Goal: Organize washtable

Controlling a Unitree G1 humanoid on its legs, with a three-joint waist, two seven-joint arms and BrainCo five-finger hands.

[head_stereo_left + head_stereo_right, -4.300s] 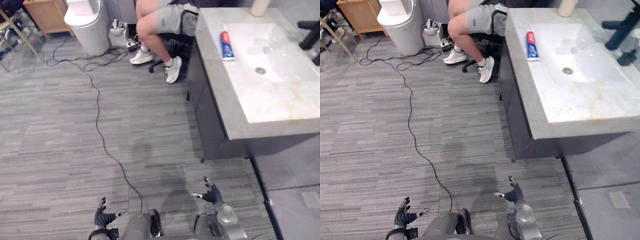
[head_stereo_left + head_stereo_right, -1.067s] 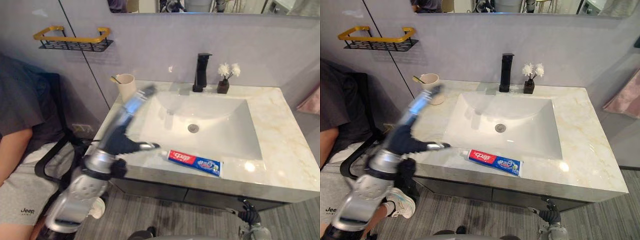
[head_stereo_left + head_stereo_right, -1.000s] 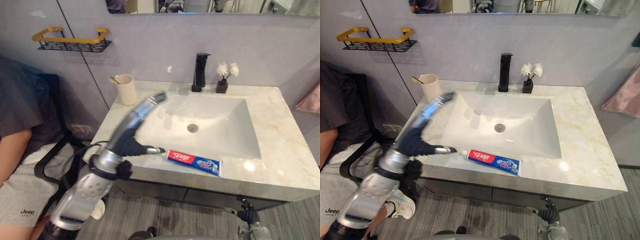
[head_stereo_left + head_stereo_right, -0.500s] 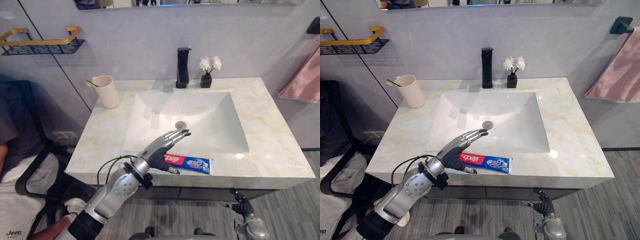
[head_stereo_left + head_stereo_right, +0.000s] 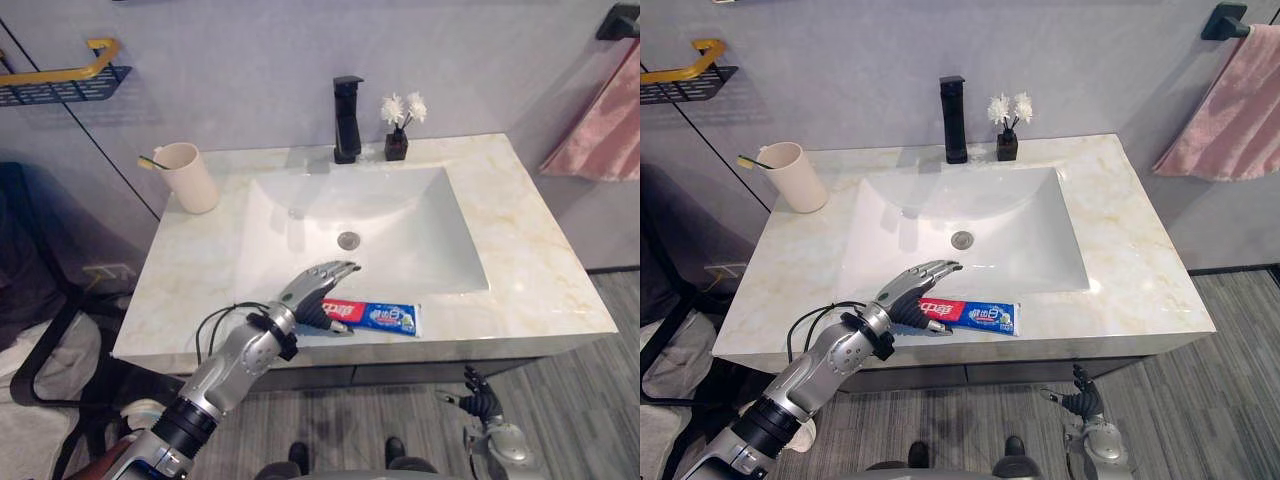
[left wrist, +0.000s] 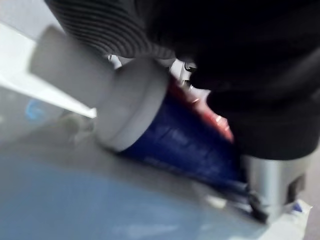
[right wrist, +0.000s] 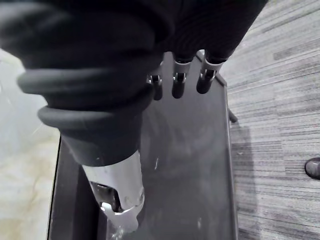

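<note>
1. On the near rim of the marble counter (image 5: 540,270), just in front of the basin (image 5: 420,240), lies the toothpaste tube (image 5: 385,317). It is flat, with its long axis running left to right along the edge. The red end is to the left and the blue end to the right. The cap looks to be at the left end, but I'm not certain.
2. The left hand (image 5: 310,300) is at the tube's left end. Its fingers (image 5: 335,271) reach out nearly straight over the tube, towards the basin, and its thumb (image 5: 338,329) is on the near side. The hand is released, with no grasp yet. I cannot tell whether it touches the tube.
3. Key relation: the tube runs off to the right of the hand, and the fingers cross its axis at an angle. The tube's left end sits in the gap between thumb and fingers. My read is that closing the thumb on the fingers would pinch it across its width.
4. The right hand (image 5: 478,398) hangs well above the floor at the near right, in front of the dark cabinet (image 7: 190,165). Its fingers are loose and it holds nothing. It is well apart from the tube, so this is the left arm's job.
5. The surface is glossy polished stone and looks slick. The tube is near the front edge, so a nudge towards the near side could slide it off.
6. Room:
   - The cup (image 5: 192,180) with a toothbrush stands at the far left of the counter and is the likely drop spot.
   - The black faucet (image 5: 347,118) and the small vase (image 5: 397,140) are at the far middle.
   - The pink towel (image 5: 600,120) hangs on the right.
   - The wire shelf (image 5: 60,78) is on the left wall.
</note>
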